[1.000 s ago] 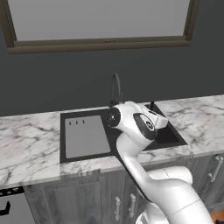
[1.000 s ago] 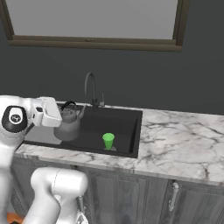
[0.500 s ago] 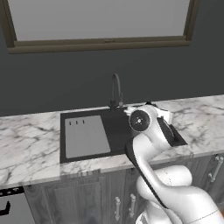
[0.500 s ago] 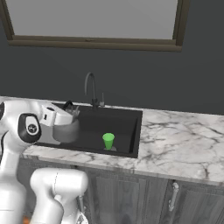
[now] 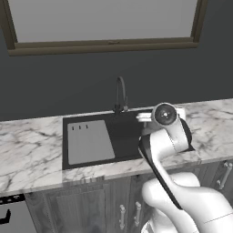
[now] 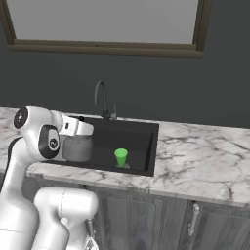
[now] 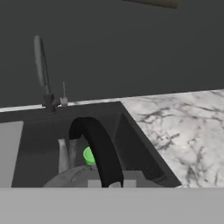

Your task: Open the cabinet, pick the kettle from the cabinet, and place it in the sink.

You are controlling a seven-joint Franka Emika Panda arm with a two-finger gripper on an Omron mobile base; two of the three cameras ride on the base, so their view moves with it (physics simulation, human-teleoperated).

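White marble counter (image 6: 195,156) holds the black sink (image 5: 123,136) below a window (image 6: 102,22).

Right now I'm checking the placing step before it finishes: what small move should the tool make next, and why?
Probably carry the kettle a little further, over the basin, then lower and release. The tool is shut on the kettle by its dark handle, holding it at the black sink, left of the green cup. Whether the kettle's base touches the floor of the basin cannot be told, so moving over and easing down before opening seems safer.
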